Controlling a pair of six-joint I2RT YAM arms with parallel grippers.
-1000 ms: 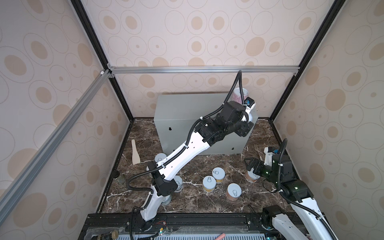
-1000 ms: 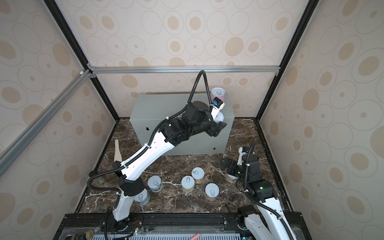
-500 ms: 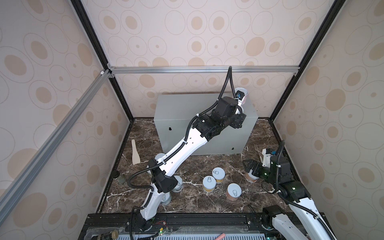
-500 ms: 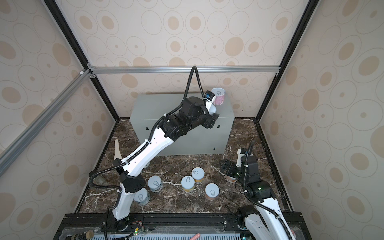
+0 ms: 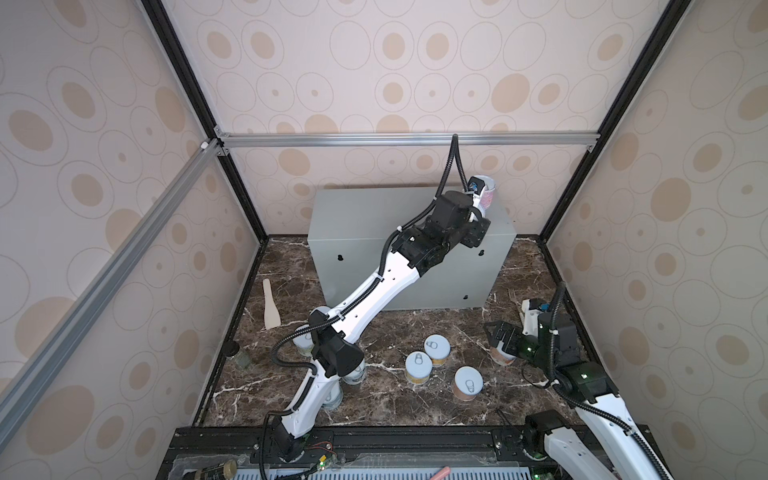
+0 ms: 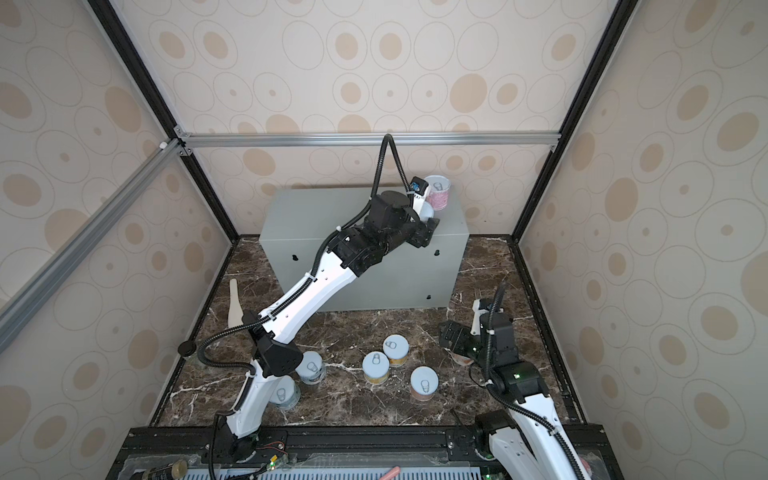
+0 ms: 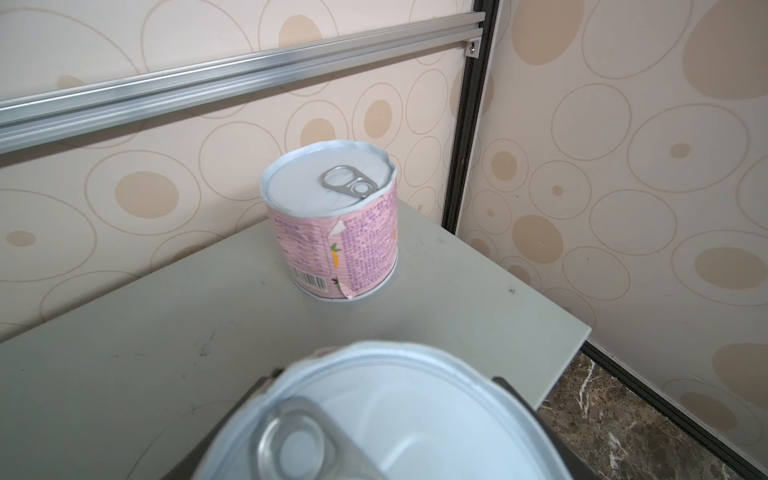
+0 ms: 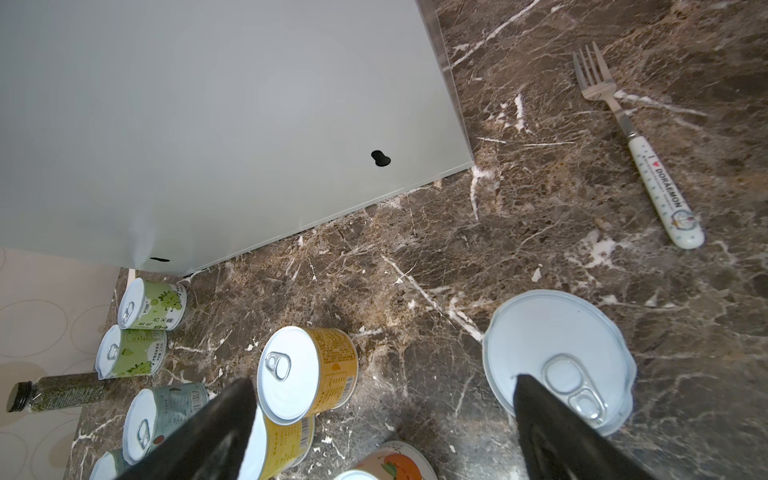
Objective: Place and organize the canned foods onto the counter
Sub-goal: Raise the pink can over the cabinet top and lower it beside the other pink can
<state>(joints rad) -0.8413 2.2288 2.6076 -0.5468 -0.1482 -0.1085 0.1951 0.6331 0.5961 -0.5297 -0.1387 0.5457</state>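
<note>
The counter [image 5: 374, 216] [image 6: 324, 216] is the big grey box at the back. A pink can [image 5: 489, 194] [image 6: 438, 195] [image 7: 336, 232] stands upright on its far right corner. My left gripper [image 5: 478, 210] [image 6: 426, 212] [image 7: 382, 436] hovers just in front of that can. It is shut on another can [image 7: 395, 415], whose silver lid faces up and whose label is hidden. My right gripper [image 5: 505, 336] [image 6: 453, 336] [image 8: 382, 382] is open, low over the marble floor. One finger overlaps the lid of an upright can [image 8: 557, 361] [image 5: 500, 357].
Yellow cans [image 8: 307, 370], green cans [image 8: 151, 303], a blue can [image 8: 166, 411] and an orange can [image 8: 395, 461] stand on the marble. A fork [image 8: 636, 141] lies at the right, a wooden spatula [image 5: 270, 307] at the left and a spice bottle [image 8: 58, 392] beside the green cans.
My left arm has swung a little to the left and is moving over the counter's right end, still gripping its can. The right arm has barely shifted.
</note>
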